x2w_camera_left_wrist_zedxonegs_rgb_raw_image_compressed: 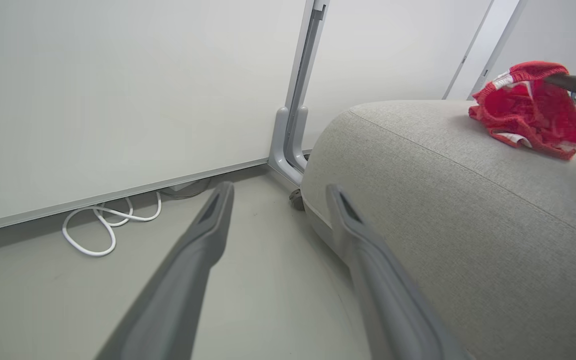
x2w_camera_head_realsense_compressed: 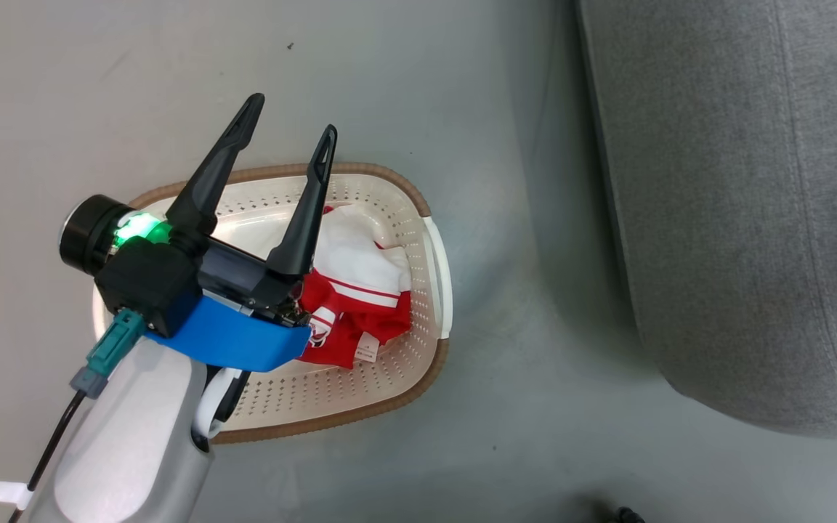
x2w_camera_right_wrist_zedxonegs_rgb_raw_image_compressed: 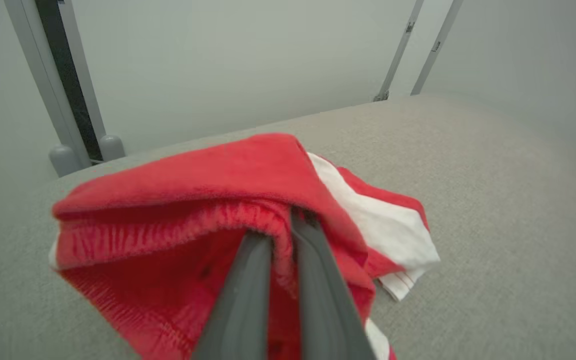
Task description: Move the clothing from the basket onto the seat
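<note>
The left gripper hung over the basket, its two dark fingers spread wide apart with nothing between them. Down in the basket lay a red-and-white garment, crumpled against the wall nearest the seat, a white panel uppermost and a small label showing at its lower edge. The basket stood on the grey floor, near the seat but apart from it. Over on the seat's top, the right gripper had its jaws pressed close together on the gathered waistband of a second red garment. That garment rested on the light-grey fabric with a white stripe spilling out to one side. In the left wrist view a white cable lay looped on the floor at the foot of a pale wall panel, beside the rounded end of the seat.
</note>
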You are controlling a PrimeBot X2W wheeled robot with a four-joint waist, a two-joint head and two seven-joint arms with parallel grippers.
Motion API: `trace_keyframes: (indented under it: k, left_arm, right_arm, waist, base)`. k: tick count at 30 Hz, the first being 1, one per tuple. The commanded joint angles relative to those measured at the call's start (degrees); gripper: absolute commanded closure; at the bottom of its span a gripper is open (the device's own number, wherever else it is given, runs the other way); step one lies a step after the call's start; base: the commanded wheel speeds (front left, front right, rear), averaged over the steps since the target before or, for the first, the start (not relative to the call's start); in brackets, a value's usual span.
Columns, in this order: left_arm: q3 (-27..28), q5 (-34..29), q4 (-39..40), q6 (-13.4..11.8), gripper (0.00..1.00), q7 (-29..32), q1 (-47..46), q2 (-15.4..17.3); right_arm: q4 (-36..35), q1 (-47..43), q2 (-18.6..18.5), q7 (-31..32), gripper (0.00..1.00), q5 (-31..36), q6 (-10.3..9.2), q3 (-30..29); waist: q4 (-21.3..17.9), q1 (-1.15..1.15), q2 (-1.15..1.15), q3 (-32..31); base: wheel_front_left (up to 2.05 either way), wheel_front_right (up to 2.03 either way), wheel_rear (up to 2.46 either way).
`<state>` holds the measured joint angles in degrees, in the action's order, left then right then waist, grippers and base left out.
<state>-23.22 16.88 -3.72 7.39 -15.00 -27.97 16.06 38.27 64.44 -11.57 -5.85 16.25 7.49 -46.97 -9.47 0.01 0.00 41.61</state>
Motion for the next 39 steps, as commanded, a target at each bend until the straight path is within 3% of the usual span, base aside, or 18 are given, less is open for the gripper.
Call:
trace_keyframes:
  k: [1,4,13,21,26,32,39]
  left_arm:
    - [0.0,0.1,-0.3,0.1,0.0,-0.3,-0.8,-0.1]
    - [-0.1,0.3,-1.2,0.1,0.0,-0.3,-0.5,-0.4]
    - [-0.6,1.7,-4.8,0.1,0.0,-0.3,1.1,-2.1]
    - [1.6,3.1,-7.8,0.1,0.0,-0.3,5.6,-3.7]
    - [4.8,3.3,-9.2,0.1,0.0,-0.3,10.7,-5.2]
    - [8.2,2.2,-10.2,0.1,0.0,-0.3,16.1,-7.1]
    - [12.5,0.7,-10.9,0.1,0.0,-0.3,20.7,-8.7]
  right_arm:
    - [1.2,-1.2,0.0,-0.5,1.0,1.4,0.01,-0.6]
    - [4.0,-2.0,0.4,-0.9,0.0,2.8,0.01,-1.6]
    - [10.1,-5.2,0.7,-2.8,0.0,4.6,0.01,-0.8]
    - [15.1,-10.5,2.0,-6.6,0.0,2.9,0.01,6.2]
    - [16.5,-14.8,3.7,-8.5,0.0,0.2,0.01,13.6]
    - [12.9,-22.3,5.8,-9.3,0.0,-6.2,0.01,22.5]
    - [1.6,-34.2,7.3,-9.3,0.0,-13.6,0.01,31.7]
  waist:
    - [0.5,-0.01,0.0,-0.1]
    - [0.8,-0.01,0.0,-1.0]
    - [0.5,-0.01,0.0,-6.9]
    - [-0.6,-0.01,0.0,-16.4]
    - [-1.4,-0.01,0.0,-23.5]
    - [-0.9,-0.01,0.0,-30.8]
    - [0.6,-0.01,0.0,-35.9]
  base:
    - [0.0,0.0,0.0]
    - [0.0,0.0,0.0]
    - [0.0,0.0,0.0]
    - [0.0,0.0,0.0]
    - [0.0,0.0,0.0]
    - [0.0,0.0,0.0]
    - [0.0,0.0,0.0]
